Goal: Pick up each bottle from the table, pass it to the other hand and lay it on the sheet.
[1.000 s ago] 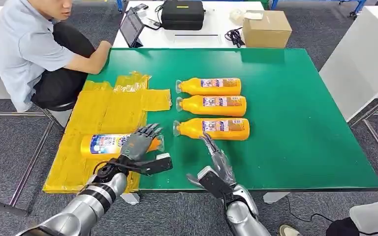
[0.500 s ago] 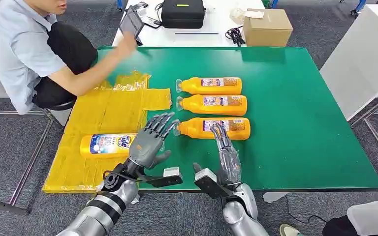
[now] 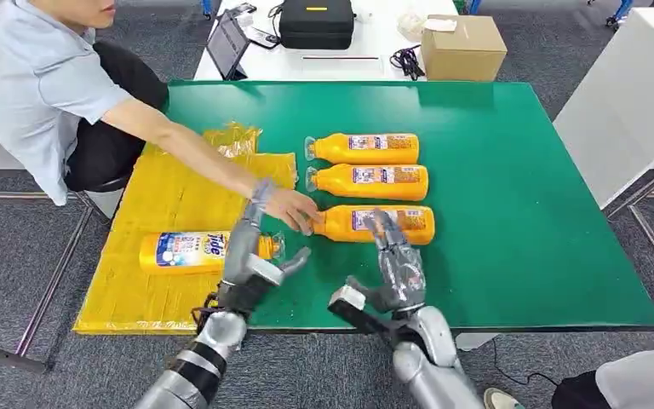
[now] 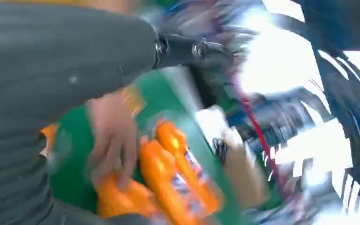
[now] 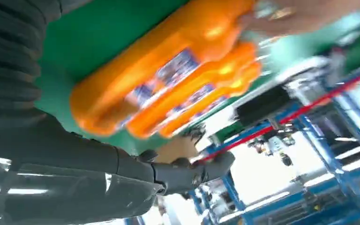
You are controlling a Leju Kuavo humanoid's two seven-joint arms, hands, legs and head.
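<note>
On the green table mat (image 3: pixel 511 213), three orange plastic bottles lie on their sides in a row, caps pointing toward the yellow sheet (image 3: pixel 179 196). The nearest orange bottle (image 3: pixel 379 223) is the one in play; the middle bottle (image 3: pixel 370 181) and the far bottle (image 3: pixel 366 148) lie just beyond it, well apart from either robot hand.

One more orange bottle with a blue-and-white label (image 3: pixel 196 251) lies already on the yellow sheet, on the side of the nearest bottle's cap.

Right hand (image 3: pixel 396 268): fingers spread, holding nothing, fingertips over the near edge of the nearest bottle; contact cannot be confirmed. The right wrist view shows that bottle's body close in front of the hand.

Left hand (image 3: pixel 251 251): fingers extended and apart, empty, raised between the sheet bottle and the nearest bottle's cap.

A person's hand (image 3: pixel 294 209) reaches across the sheet and rests at the cap end of the nearest bottle; the left wrist view shows it on the bottle.

Handling estimate: the bottle looks rigid, smooth-walled and probably full, so moderately heavy and liable to roll or slip. Best hold judged to be around the labelled mid-body, across the width, away from the narrow neck and the person's hand.
</note>
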